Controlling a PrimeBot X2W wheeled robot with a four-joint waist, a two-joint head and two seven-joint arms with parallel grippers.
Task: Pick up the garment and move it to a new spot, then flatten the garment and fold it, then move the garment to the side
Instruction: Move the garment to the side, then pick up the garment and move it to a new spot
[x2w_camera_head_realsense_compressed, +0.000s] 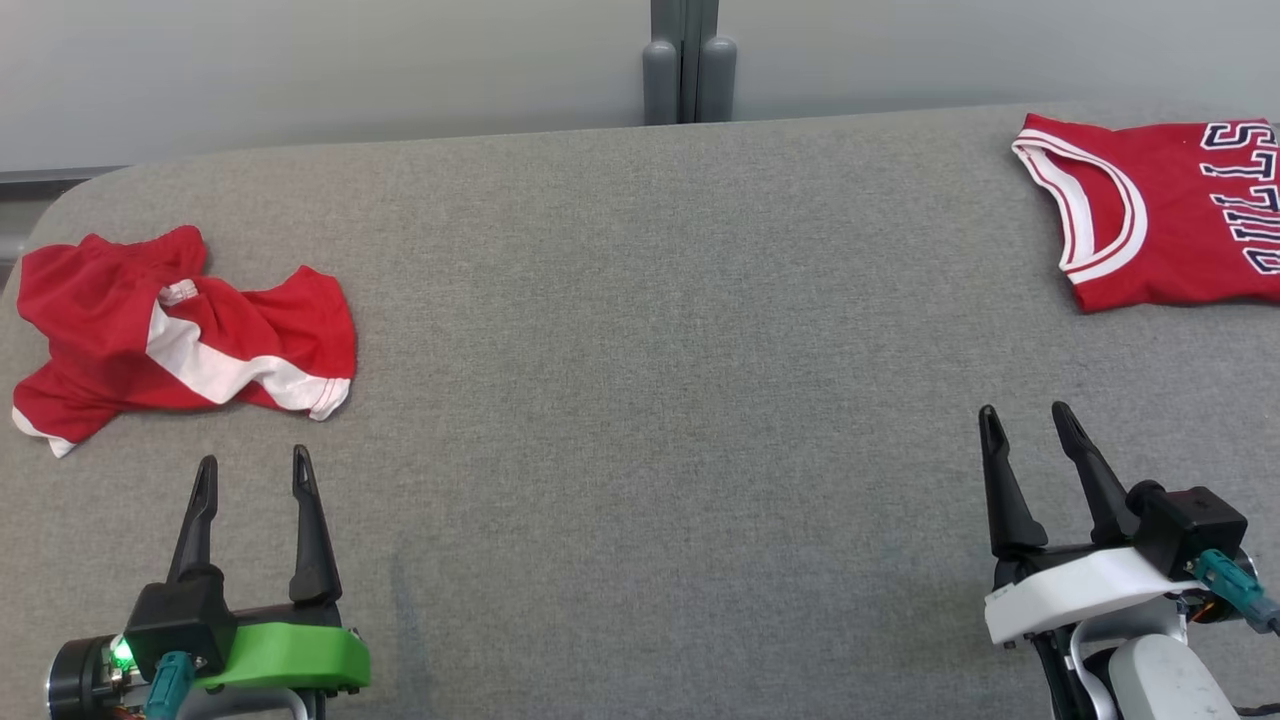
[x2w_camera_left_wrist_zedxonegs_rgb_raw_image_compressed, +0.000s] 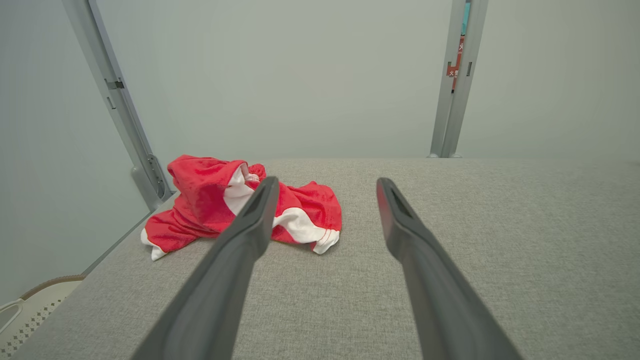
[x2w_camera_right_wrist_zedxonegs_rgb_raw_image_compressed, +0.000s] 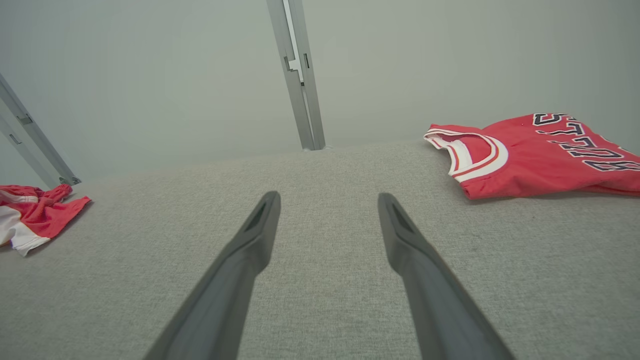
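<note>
A crumpled red garment (x2w_camera_head_realsense_compressed: 100, 310) with a white stripe lies in a heap at the far left of the grey padded table (x2w_camera_head_realsense_compressed: 650, 350). It also shows in the left wrist view as the garment (x2w_camera_left_wrist_zedxonegs_rgb_raw_image_compressed: 200, 200) and at the left edge of the right wrist view as the garment (x2w_camera_right_wrist_zedxonegs_rgb_raw_image_compressed: 45, 215). My left gripper (x2w_camera_head_realsense_compressed: 253, 458) hovers just in front of it, open and empty, with the heap ahead and to the left of its fingertips (x2w_camera_left_wrist_zedxonegs_rgb_raw_image_compressed: 327, 180). At the lower right, my right gripper (x2w_camera_head_realsense_compressed: 1024, 408) is open too, nothing between its fingers (x2w_camera_right_wrist_zedxonegs_rgb_raw_image_compressed: 329, 195).
A red jersey (x2w_camera_head_realsense_compressed: 1170, 250) with white trim and dark lettering lies flat at the table's far right corner, ahead and to the right of the right gripper; it shows as the jersey (x2w_camera_right_wrist_zedxonegs_rgb_raw_image_compressed: 540, 160) in the right wrist view. A grey post (x2w_camera_head_realsense_compressed: 688, 60) stands behind the table's far edge.
</note>
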